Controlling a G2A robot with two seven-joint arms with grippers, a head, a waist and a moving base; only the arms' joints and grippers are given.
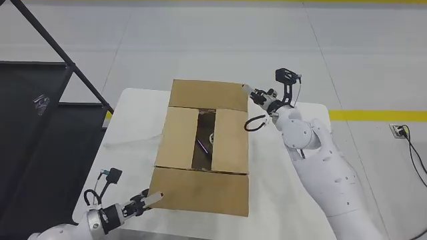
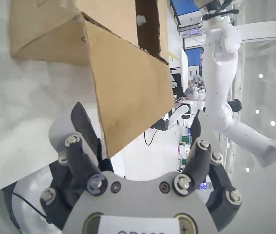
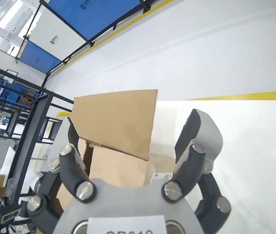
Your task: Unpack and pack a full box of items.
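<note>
Left gripper (image 2: 138,115), fingers spread, stands at the near left flap corner of the brown cardboard box (image 1: 230,140) on the white table (image 1: 133,113), while I see the right gripper (image 3: 130,122), also spread, at its far right flap corner.

Box (image 1: 230,140) on table (image 1: 133,133), items (image 1: 203,148) inside; left arm (image 1: 100,219) before it, right arm (image 1: 300,133) behind.

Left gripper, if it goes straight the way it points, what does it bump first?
Most likely the near flap of the cardboard box: its corner sits between the left gripper's open fingers, though depth is hard to judge.
</note>
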